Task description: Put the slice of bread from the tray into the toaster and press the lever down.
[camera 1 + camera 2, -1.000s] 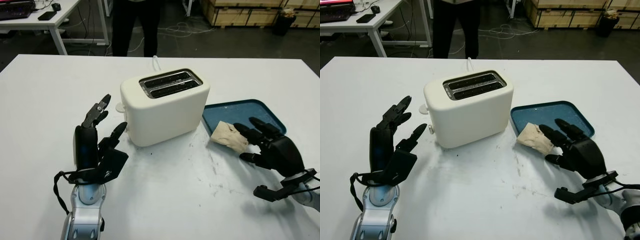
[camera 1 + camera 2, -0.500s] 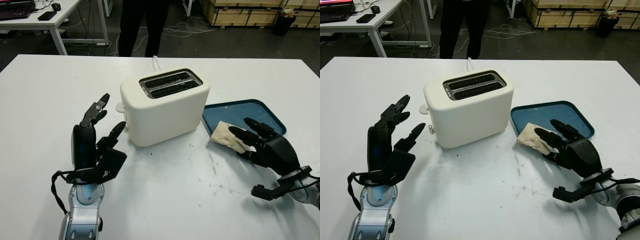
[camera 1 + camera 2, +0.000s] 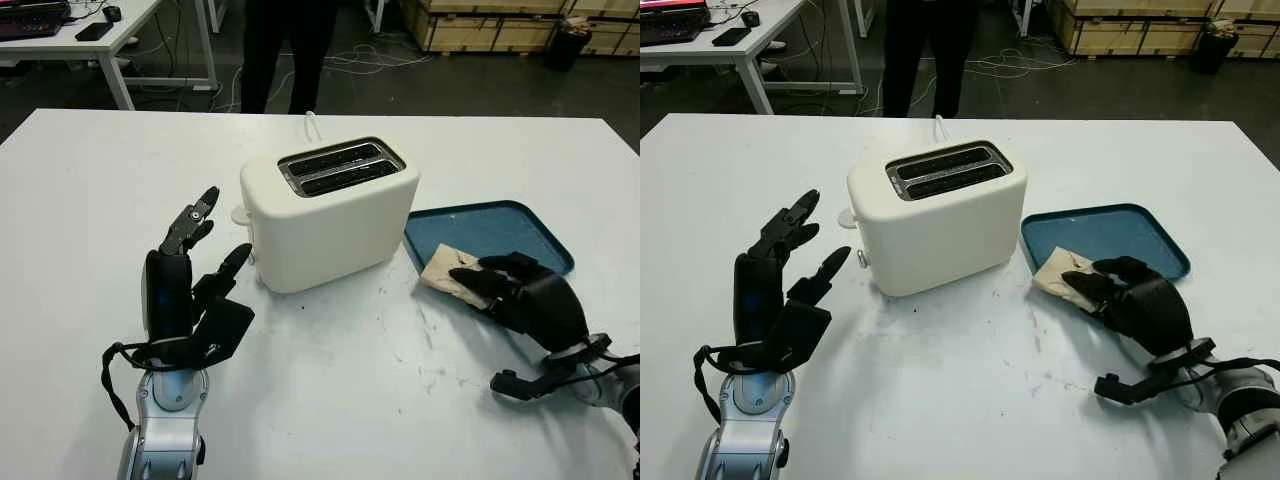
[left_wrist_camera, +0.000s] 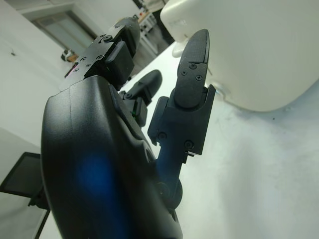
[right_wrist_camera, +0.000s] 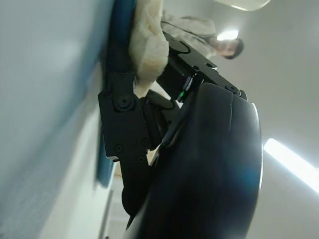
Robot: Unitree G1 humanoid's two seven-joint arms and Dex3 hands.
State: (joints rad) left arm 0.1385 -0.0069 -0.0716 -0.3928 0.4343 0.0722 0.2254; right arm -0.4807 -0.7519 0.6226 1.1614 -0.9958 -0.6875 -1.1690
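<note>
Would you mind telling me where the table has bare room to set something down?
The table is bare left of the toaster beyond the open left hand, behind the toaster, and along the near edge between both arms. It is crowded at the tray, where the right hand closes on the bread.

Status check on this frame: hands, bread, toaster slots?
Right hand curled on bread slice at tray corner. Left hand open beside toaster. Slots empty.
</note>
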